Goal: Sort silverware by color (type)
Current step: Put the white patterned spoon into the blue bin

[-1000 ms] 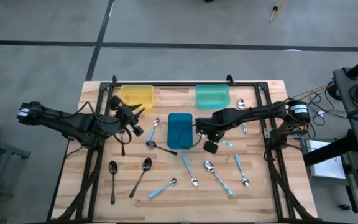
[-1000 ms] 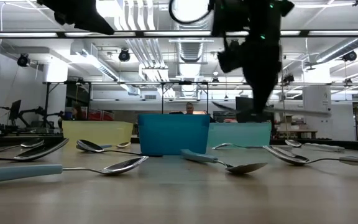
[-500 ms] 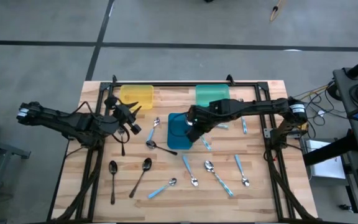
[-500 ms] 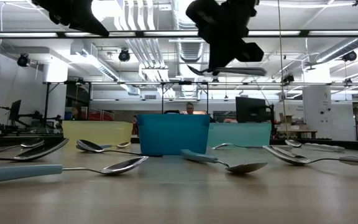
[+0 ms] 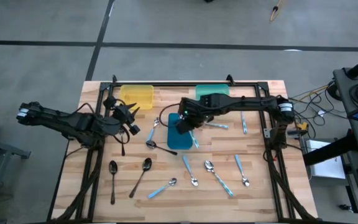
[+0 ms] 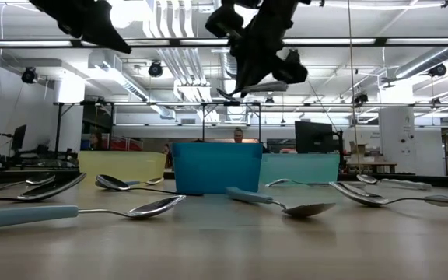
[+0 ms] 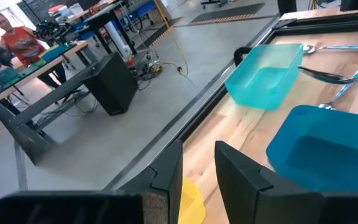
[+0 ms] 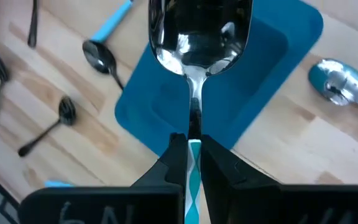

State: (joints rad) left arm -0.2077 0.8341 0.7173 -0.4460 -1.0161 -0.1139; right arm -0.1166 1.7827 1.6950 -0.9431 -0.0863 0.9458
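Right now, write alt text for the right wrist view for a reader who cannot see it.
The right tool is shut on a blue-handled spoon, holding its shiny bowl above the blue tray on the wooden table. Three black spoons lie beyond the tray, and another blue-handled spoon lies beside it.

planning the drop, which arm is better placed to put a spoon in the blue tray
Right. The right gripper is shut on a blue-handled spoon directly above the blue tray. The left gripper waits off beside the yellow tray, holding nothing.
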